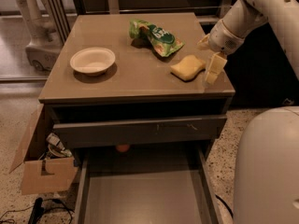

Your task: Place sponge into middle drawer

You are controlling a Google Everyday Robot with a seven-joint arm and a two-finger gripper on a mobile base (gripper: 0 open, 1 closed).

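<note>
The yellow sponge (188,67) lies on the cabinet top (135,78), near its right front corner. My gripper (206,62) hangs just to the right of the sponge, close to it, open and empty; one pale finger (214,69) points down beside the sponge's right edge. The middle drawer (140,195) is pulled out wide at the bottom of the view, and its flat grey floor is bare.
A white bowl (92,60) sits at the left of the top and a green snack bag (156,35) at the back. A drawer with a scratched front panel (140,130) is above the open one. A small orange object (122,148) lies behind. A cardboard box (44,169) stands on the floor to the left.
</note>
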